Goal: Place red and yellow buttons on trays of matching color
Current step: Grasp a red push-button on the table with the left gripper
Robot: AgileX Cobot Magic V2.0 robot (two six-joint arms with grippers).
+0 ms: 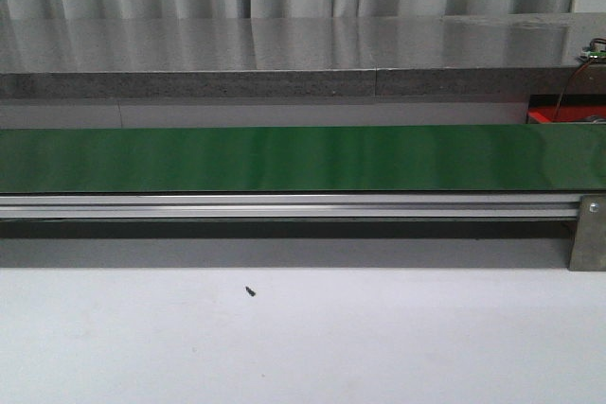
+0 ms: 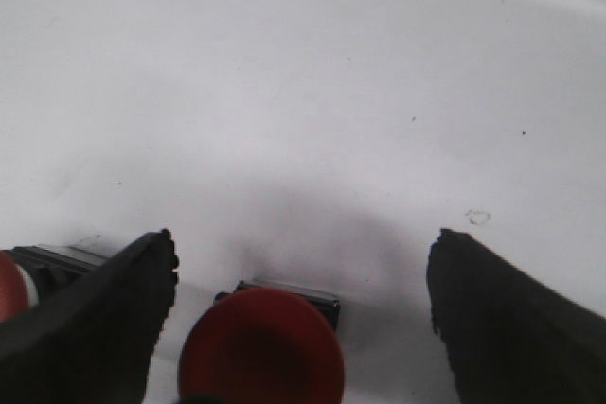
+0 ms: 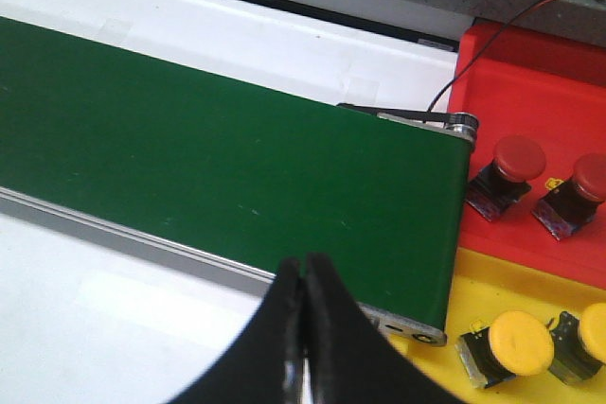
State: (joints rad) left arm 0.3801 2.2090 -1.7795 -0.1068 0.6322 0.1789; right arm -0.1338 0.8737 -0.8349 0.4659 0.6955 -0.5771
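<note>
We have the left gripper spread wide over the white tabletop, its fingers either side of a red button that sits on a dark square base between them, nearer the one finger than the other. Nothing is clamped yet. A second red button shows at the edge of that wrist view, just outside the same finger.

We judge this to be the approach for a pick: the next move calls for centring the button between the fingers and then closing on the base or cap (without nudging its neighbour).

Our right gripper has its fingers pressed together, holding nothing, above the near edge of the green conveyor belt. Beyond the belt's end the red tray already carries two red buttons, and the yellow tray two yellow ones.

The front view shows only belt and tabletop, with neither arm in sight.
</note>
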